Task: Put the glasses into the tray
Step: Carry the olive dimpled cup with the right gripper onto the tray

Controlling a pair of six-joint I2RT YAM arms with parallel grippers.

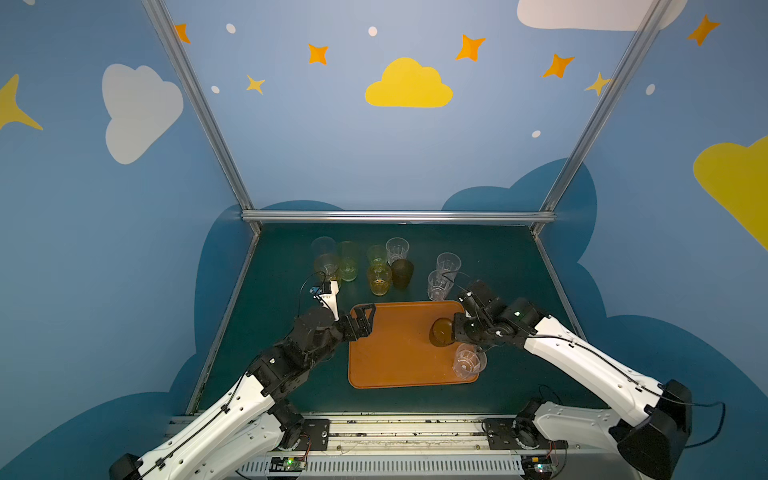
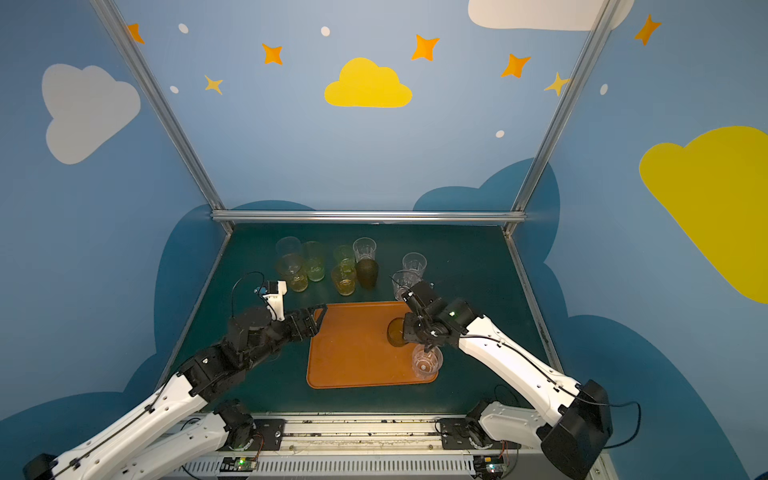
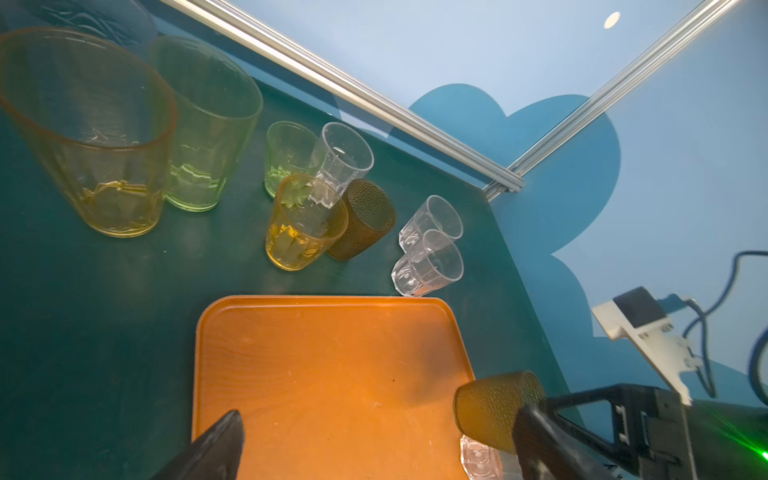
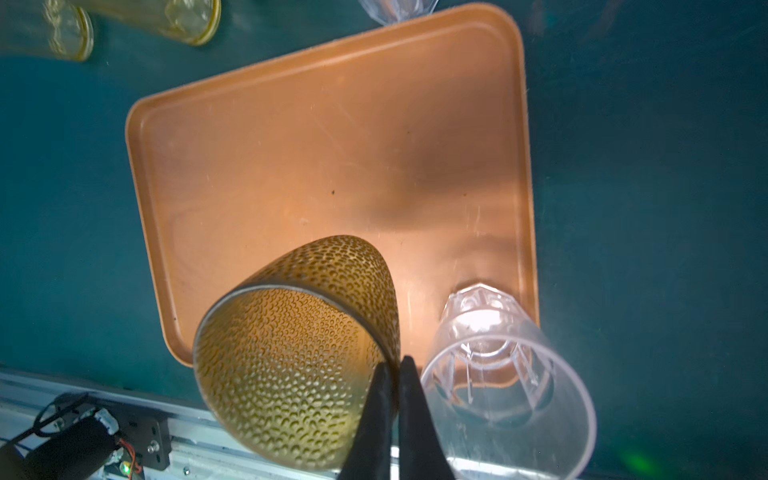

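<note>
Right gripper [image 4: 392, 365] pinched shut on the rim of a smoky-brown glass [image 4: 291, 353], held over the tray [image 4: 291, 145] near its right edge, beside a clear glass [image 4: 498, 395] at the near right corner (judged light, stiff, probably slippery; a rim pinch suits it); left gripper [image 1: 361, 320] wide open, empty.

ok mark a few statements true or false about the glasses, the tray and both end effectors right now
1. The right end effector is shut on the rim of a brown glass. True.
2. The left end effector holds a yellow glass. False: it is open and empty, by the far left corner of the tray.
3. A clear glass stands in the tray. True.
4. The other brown glass is in the tray. False: it stands on the table behind the tray.
</note>
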